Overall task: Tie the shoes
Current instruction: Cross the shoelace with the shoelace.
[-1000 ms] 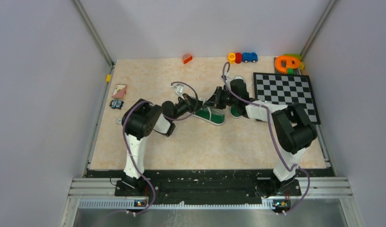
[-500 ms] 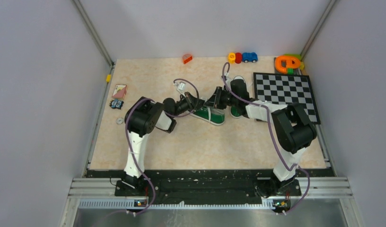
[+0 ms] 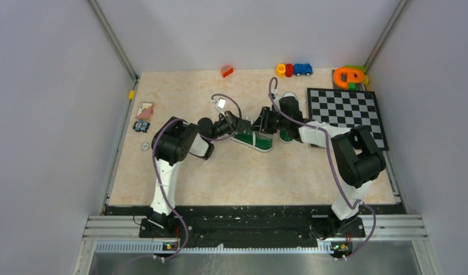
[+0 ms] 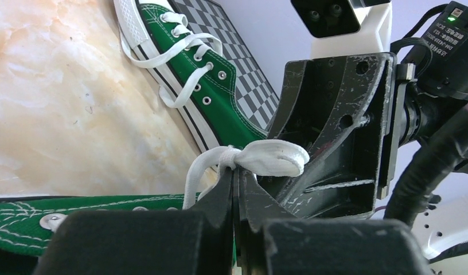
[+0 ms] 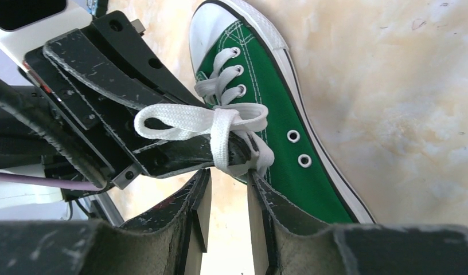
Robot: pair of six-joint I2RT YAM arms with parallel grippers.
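Note:
Two green shoes with white laces lie mid-table. The near shoe [image 3: 254, 140] [image 5: 266, 109] lies between both grippers; the far shoe [image 3: 289, 102] [image 4: 203, 86] lies partly under the right arm. My left gripper [image 3: 241, 122] [image 4: 237, 175] is shut on a loop of the near shoe's white lace [image 4: 272, 158] [image 5: 209, 123]. Facing it, my right gripper [image 3: 259, 122] [image 5: 227, 180] stands open just below that lace, with nothing between its fingers [image 5: 260, 197]. The lace's loops lie over the left gripper's dark fingers [image 5: 180, 150].
A checkerboard mat [image 3: 347, 112] lies right of the shoes. Along the back edge sit toy cars [image 3: 295, 70], an orange piece [image 3: 227, 71] and an orange-green toy [image 3: 349, 76]. A card [image 3: 144, 110], a small item [image 3: 141, 126] and a disc [image 3: 145, 146] lie at left.
My right gripper has opened and let go of the lace. The left gripper, still shut, has turned slightly in place.

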